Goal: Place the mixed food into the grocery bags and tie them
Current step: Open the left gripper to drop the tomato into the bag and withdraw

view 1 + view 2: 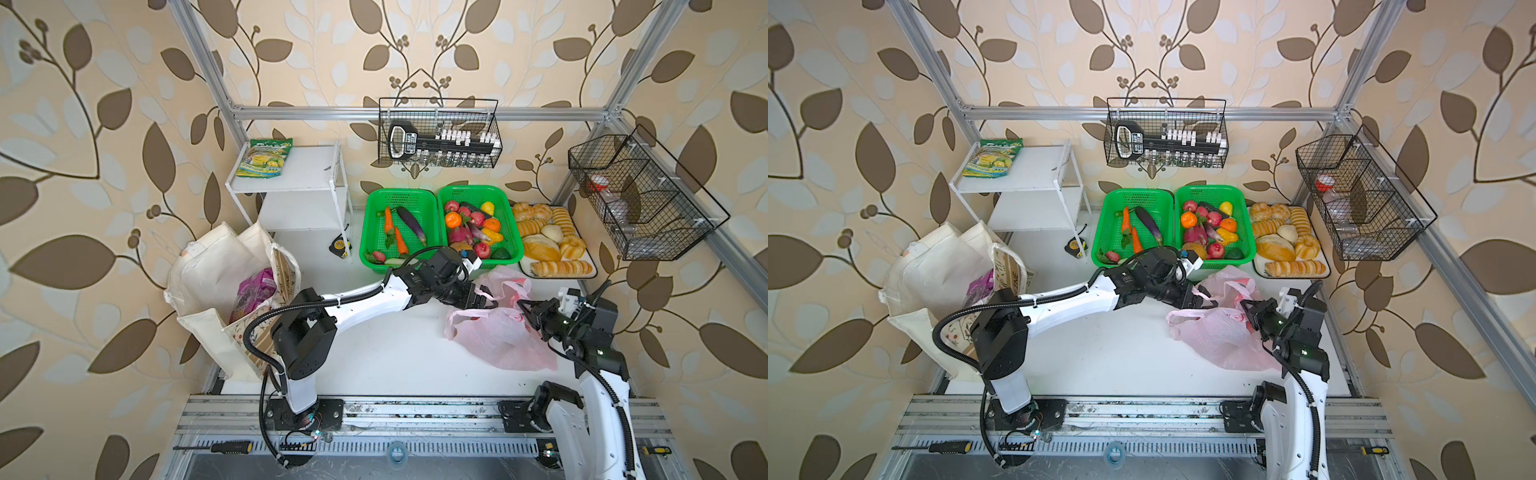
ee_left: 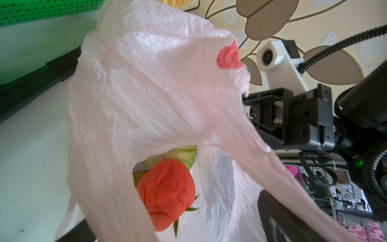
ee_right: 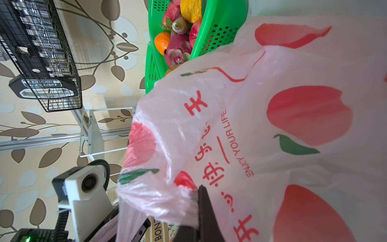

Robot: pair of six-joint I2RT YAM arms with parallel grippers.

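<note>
The pink plastic bag lies right of the table's middle, with a red tomato and green cabbage showing inside its mouth. My left gripper is at the bag's left handle and stands open, one black finger on either side of loose handle strands. On the bag's right side, my right gripper is shut on bunched handle plastic, which its finger pinches. The cream canvas tote stands at the left with the purple packet inside. The other food is in view.
Two green baskets of vegetables and fruit sit behind the bag, with a bread tray to their right. A white shelf at the back left carries a yellow-green snack packet. Wire baskets hang on the frame.
</note>
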